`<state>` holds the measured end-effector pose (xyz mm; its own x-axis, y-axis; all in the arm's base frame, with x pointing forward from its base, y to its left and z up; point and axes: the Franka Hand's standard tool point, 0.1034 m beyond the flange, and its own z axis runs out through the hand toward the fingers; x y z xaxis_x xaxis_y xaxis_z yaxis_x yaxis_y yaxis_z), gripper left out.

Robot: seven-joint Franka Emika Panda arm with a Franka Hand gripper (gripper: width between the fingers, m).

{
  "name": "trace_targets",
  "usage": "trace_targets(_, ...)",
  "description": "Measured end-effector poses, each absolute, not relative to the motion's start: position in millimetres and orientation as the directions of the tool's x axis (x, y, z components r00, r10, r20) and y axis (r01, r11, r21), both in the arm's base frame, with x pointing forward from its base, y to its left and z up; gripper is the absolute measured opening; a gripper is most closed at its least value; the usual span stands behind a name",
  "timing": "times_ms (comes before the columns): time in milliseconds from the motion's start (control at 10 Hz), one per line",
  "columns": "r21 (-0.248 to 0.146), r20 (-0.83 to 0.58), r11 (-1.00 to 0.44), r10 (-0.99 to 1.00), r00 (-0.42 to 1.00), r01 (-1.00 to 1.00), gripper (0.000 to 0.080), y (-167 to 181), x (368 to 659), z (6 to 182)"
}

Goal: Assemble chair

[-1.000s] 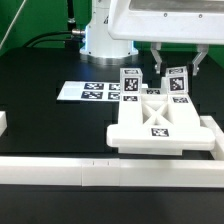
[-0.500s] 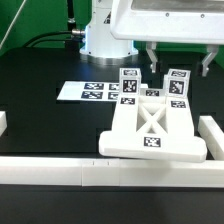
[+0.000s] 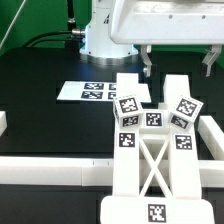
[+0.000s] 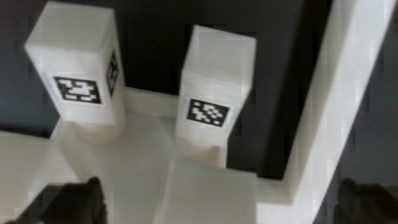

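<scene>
Chair [image 3: 152, 160]: chunky matte white plastic, blocky square legs, X-braced panel, black-and-white square tags on the faces. It sits at the front edge of the black table [image 3: 40, 125], tipped toward the camera over the front white border rail [image 3: 50, 172]. A second ago it lay lower and further back, behind that rail. Gripper [image 3: 178, 62] hangs above the legs with its fingers spread apart, nothing between them; a second ago they were closer together. Marker board [image 3: 88, 92] lies flat mid-table. Table surface is matte black.
</scene>
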<state>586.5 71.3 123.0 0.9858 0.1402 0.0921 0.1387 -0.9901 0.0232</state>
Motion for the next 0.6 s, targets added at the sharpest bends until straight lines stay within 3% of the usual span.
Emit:
trace_targets(300, 0.02, 0.09, -0.994, 0.11, 0.99, 0.108, 0.0648, 73, 587, 122.6)
trace_targets(600, 0.016, 0.085, -0.993, 0.122, 0.989, 0.121, 0.0648, 66, 597, 138.6)
